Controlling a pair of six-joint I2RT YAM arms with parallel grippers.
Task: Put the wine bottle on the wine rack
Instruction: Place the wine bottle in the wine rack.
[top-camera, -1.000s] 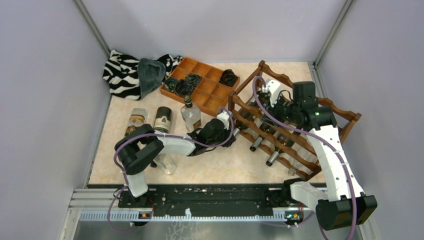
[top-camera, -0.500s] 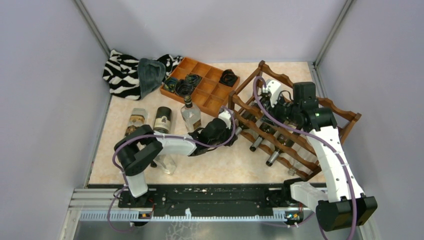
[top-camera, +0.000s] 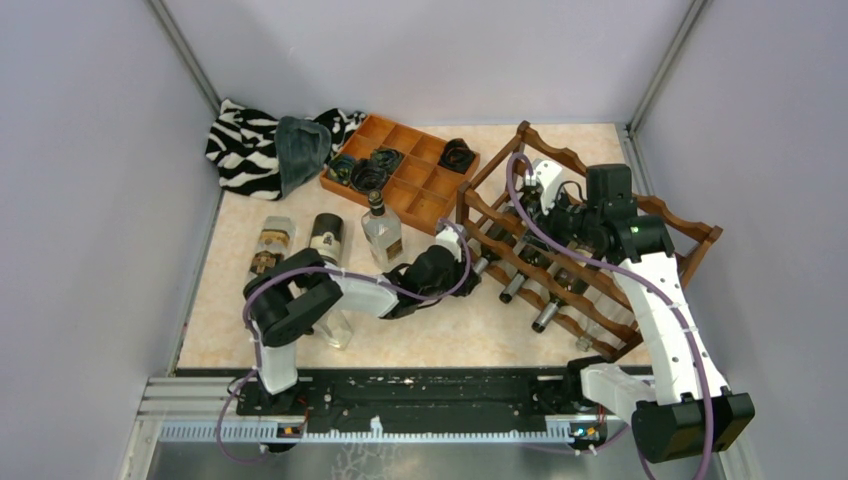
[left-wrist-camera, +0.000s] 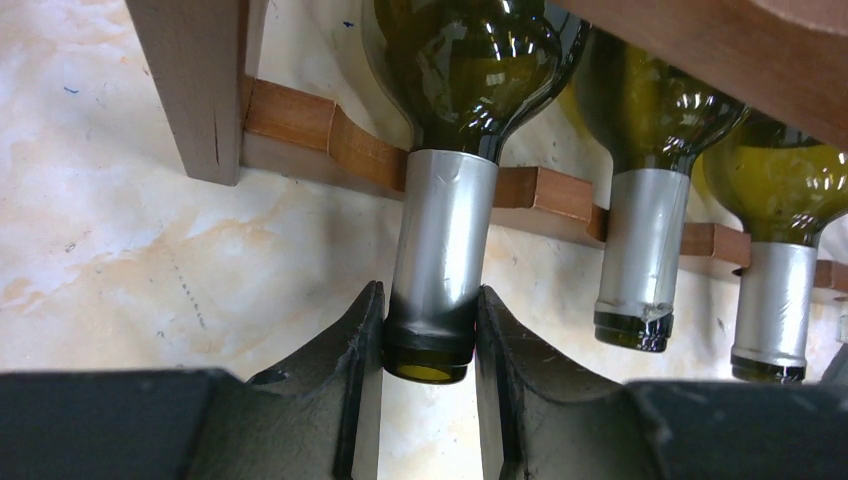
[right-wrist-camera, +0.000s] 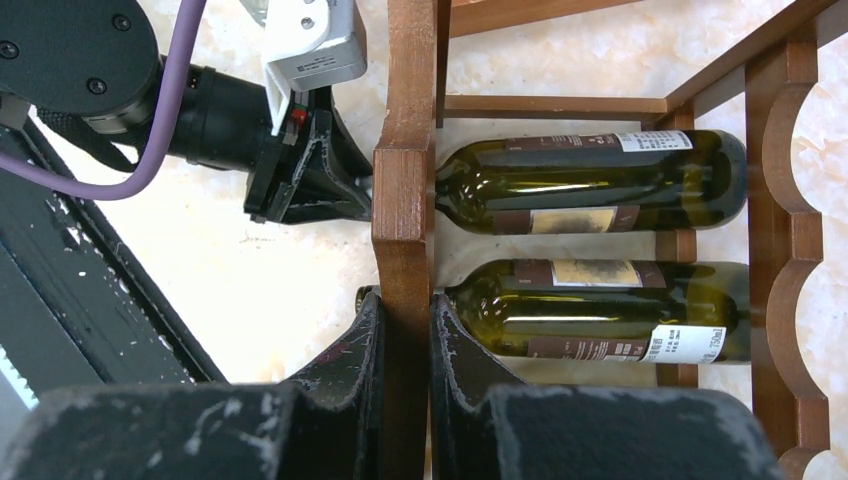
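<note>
Shifted right toward the wine rack (left-wrist-camera: 190, 90) in the last second, with the left gripper (left-wrist-camera: 428, 300) clamped on the foil neck of the wine bottle (left-wrist-camera: 445, 220) at bottom centre, already lying in the lowest tier, so nearly done. Only seen from the right wrist: right gripper (right-wrist-camera: 405, 310) pinched on one of its rails.

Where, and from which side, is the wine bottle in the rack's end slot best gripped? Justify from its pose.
The foil-wrapped neck of the wine bottle, approached from the front of the wine rack: its body lies inside the frame, only the narrow neck sticks out. The left gripper pinches it there.
</note>
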